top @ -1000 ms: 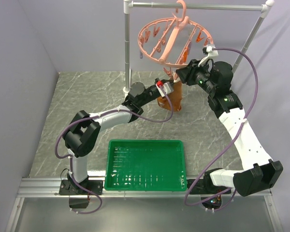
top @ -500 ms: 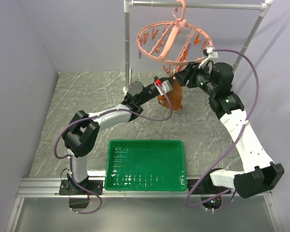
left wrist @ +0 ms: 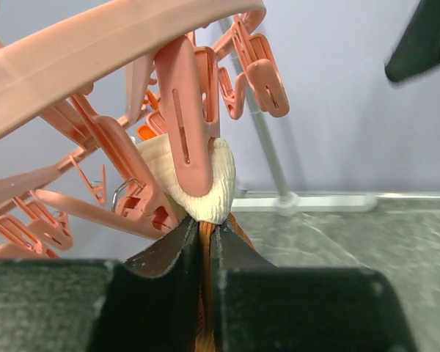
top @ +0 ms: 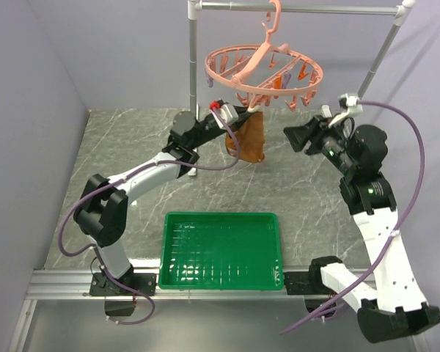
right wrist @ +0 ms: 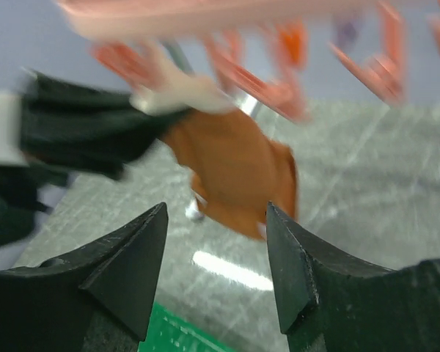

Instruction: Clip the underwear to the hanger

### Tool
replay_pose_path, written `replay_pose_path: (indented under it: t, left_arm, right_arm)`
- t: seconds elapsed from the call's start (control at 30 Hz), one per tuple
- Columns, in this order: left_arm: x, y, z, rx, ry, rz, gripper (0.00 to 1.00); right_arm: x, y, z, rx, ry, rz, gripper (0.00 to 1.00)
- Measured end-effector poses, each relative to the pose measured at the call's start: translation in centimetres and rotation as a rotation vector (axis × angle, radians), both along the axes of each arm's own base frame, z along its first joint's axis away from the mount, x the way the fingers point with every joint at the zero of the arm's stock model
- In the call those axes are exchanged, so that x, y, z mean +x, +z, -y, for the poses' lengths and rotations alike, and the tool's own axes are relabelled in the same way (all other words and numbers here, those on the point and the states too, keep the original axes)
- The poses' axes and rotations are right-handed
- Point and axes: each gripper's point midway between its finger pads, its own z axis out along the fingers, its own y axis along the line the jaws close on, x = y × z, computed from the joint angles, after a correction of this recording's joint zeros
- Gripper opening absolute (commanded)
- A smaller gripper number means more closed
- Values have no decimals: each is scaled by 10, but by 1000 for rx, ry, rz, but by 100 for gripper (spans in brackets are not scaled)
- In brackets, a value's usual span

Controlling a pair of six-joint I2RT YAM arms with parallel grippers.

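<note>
The rust-orange underwear [top: 247, 137] hangs below the round salmon-pink hanger [top: 264, 70], which hooks on the grey rack bar. In the left wrist view a pink clothespin [left wrist: 189, 139] grips the cream waistband [left wrist: 213, 187]. My left gripper [top: 243, 117] is shut on the orange fabric [left wrist: 204, 293] just under that waistband. My right gripper [top: 292, 138] is open and empty, to the right of the underwear and apart from it; the underwear [right wrist: 238, 169] shows blurred beyond its fingers [right wrist: 293, 264].
A green tray [top: 221, 249] lies on the marble table near the arm bases. The grey rack's left post [top: 193, 73] stands behind my left gripper and its right post [top: 381, 55] slants at the far right. Purple cables loop beside both arms.
My right gripper let go near the hanger and drew back right and down. My left gripper moved left and up with the underwear. The hanger swung from tilted to nearly level.
</note>
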Motion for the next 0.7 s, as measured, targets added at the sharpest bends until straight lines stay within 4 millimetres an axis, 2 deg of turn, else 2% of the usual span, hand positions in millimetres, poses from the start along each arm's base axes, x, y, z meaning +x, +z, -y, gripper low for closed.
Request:
replay_pose_path:
  t: [0.17,0.27,0.33,0.43,0.53,0.63,0.7]
  left_arm:
    - [-11,1,-19,27,-141,-87,26]
    - [-22,-6,-27,61,-242,-147,28]
    - [-29,-13,-30,84,-304,-197,30]
    - [-40,-24,-35,114,-387,-287,35]
    - [-48,-29,-44,129,-459,-364,47]
    - [-49,-32,-57,136,-516,-441,76]
    - [-47,-35,-63,139,-539,-488,77]
  right_arm:
    - [-2,-62,23,47,-53,-155,61]
    - [4,-97,27,82,-60,-261,61]
    - [6,-113,27,101,-52,-316,61]
    - [11,-120,28,118,-48,-341,61]
    - [15,-115,27,122,-27,-316,61]
    - [19,-111,23,115,12,-279,61]
    - [21,-112,21,92,35,-252,61]
